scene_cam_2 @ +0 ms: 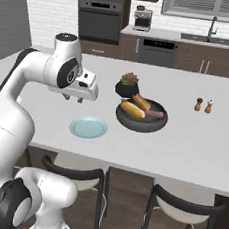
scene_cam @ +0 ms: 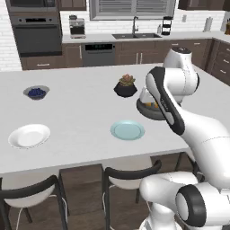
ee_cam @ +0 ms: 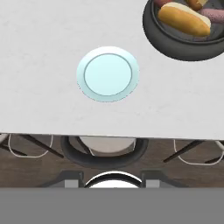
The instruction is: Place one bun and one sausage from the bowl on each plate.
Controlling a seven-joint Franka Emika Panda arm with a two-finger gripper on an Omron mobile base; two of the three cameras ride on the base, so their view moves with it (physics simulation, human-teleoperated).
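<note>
End effector (scene_cam_2: 73, 98) is seen in the right base view raised above the white table (scene_cam_2: 199, 141), over the near-left area just beside the pale blue-green round plate (scene_cam_2: 88, 127); nothing is seen between the fingers, and whether they are released or clenched cannot be told. Wide shallow dark grey bowl (scene_cam_2: 141, 120) is placed right of that plate, close but apart, with two tan buns (scene_cam_2: 132, 109) and reddish-brown sausages (scene_cam_2: 154, 113) lying inside. Blue-green plate is bare. Plain white round plate (scene_cam: 29, 135) is set well to the left near the table's front edge, also bare. Black faceted pot with succulent (scene_cam_2: 127, 87) is located just behind the bowl.
</note>
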